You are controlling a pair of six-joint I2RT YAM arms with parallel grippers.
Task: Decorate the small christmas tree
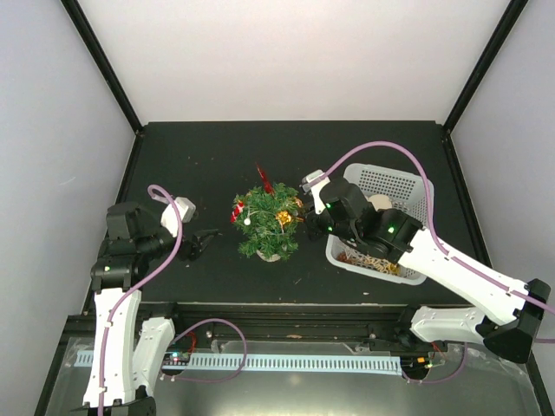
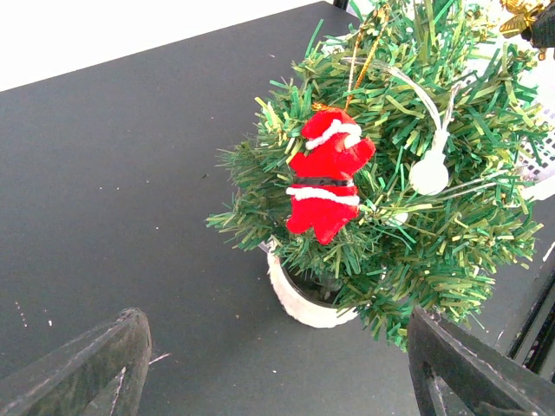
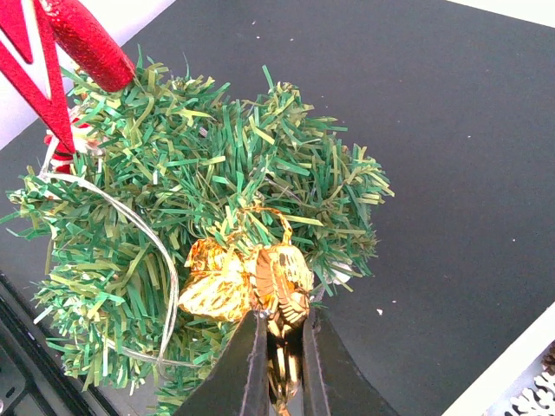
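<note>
right gripper (image 1: pixel 304 211) at small christmas tree (image 1: pixel 263 230), seemingly touching gold ornament (image 1: pixel 284 217); left gripper (image 1: pixel 205 240) apart.

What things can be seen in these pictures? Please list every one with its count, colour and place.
small christmas tree: one, dark green with a white base, middle of the table.
Santa ornament: one, red and white, hanging on the tree.
ball ornament: one, white, on the tree beside the Santa.
gold ornaments: two, gold, on the tree's right side.
red ornament: one, glittery red, sticking out of the tree.
mesh basket: one, white, right of the tree, ornaments inside.
table: one, black.
left pincer: one, black, open, left of the tree.
right pincer: one, black, shut on a gold ornament.
</note>
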